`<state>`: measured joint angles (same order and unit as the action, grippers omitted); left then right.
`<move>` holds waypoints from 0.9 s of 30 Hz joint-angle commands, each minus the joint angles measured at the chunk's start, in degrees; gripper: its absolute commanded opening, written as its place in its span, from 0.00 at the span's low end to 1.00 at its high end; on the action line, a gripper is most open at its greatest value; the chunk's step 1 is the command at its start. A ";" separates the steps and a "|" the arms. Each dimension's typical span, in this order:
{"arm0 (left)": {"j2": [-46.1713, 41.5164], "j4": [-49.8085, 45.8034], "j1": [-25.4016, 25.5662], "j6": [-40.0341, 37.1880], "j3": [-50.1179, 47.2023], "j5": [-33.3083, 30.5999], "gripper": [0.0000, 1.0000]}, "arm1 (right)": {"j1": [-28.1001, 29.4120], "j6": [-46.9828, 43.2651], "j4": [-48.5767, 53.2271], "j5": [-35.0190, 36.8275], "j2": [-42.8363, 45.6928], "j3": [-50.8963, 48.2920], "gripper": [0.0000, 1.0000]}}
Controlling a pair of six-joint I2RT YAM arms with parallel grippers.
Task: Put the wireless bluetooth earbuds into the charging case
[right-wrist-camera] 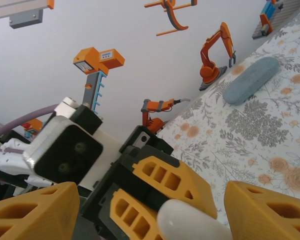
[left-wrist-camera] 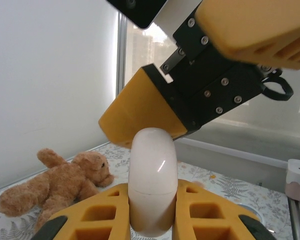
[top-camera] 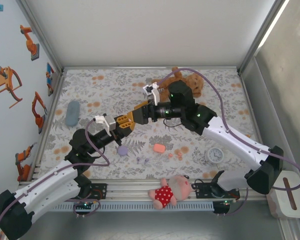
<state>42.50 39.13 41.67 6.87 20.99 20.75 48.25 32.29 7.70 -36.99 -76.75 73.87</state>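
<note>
1. We see the lilac earbuds (top-camera: pixel 142 160) and the orange-pink earbuds (top-camera: pixel 177 154) loose on the table (top-camera: pixel 110 85), at 6 and 4 o'clock from the meeting grippers.
2. Our left gripper (left-wrist-camera: pixel 152 202) pinches a white case (left-wrist-camera: pixel 152 180), upright.
3. The right gripper (right-wrist-camera: pixel 152 212) has its jaws spread wide, with the case end between them.
4. The teddy bear (top-camera: pixel 190 82) lies at 2 o'clock, at the far edge.

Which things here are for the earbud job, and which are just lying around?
For the job: white case, lilac case, coral case, lilac earbuds, orange-pink earbuds.
Just lying about: brown teddy, pig doll, small clock, blue-grey pouch.
</note>
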 commanded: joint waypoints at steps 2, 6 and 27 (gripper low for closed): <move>-0.31 -0.73 0.25 0.86 1.07 -0.36 0.00 | 0.41 -1.17 -3.23 -2.12 2.12 0.75 0.75; -0.40 -0.66 0.32 0.88 1.16 -0.40 0.00 | 0.44 -1.91 -1.98 -0.78 2.61 0.75 0.75; -4.16 -11.08 0.25 2.68 1.58 -2.58 0.00 | 0.44 -9.00 0.96 20.96 13.38 -5.49 0.82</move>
<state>39.42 30.09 41.67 8.12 21.02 18.87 48.36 24.99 9.19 -22.37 -64.82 69.80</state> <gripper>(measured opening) 0.188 0.814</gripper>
